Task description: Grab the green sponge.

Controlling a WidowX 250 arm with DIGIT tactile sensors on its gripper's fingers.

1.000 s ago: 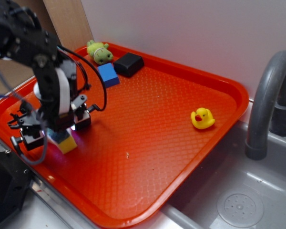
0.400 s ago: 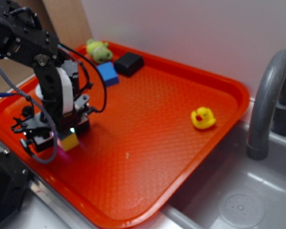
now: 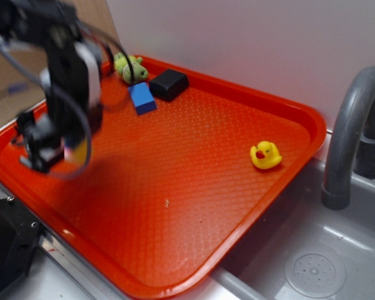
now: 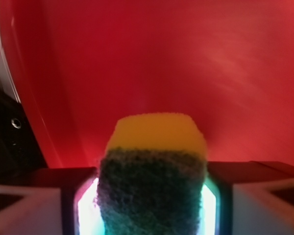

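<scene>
Green sponge (image 4: pixel 154 171) sits directly between the two fingers of the tool (image 3: pixel 57 152), clamped on both sides, scouring face toward the wrist camera, yellow foam pointing away. Exterior view is motion-blurred; tool and sponge appear raised above the near-left part of the red tray (image 3: pixel 194 156). Judgement: grasp made; any coming move is a straight lift, no realignment needed.

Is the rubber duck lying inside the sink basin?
No, the yellow rubber duck stands on the orange tray, near its right edge beside the sink.
</scene>
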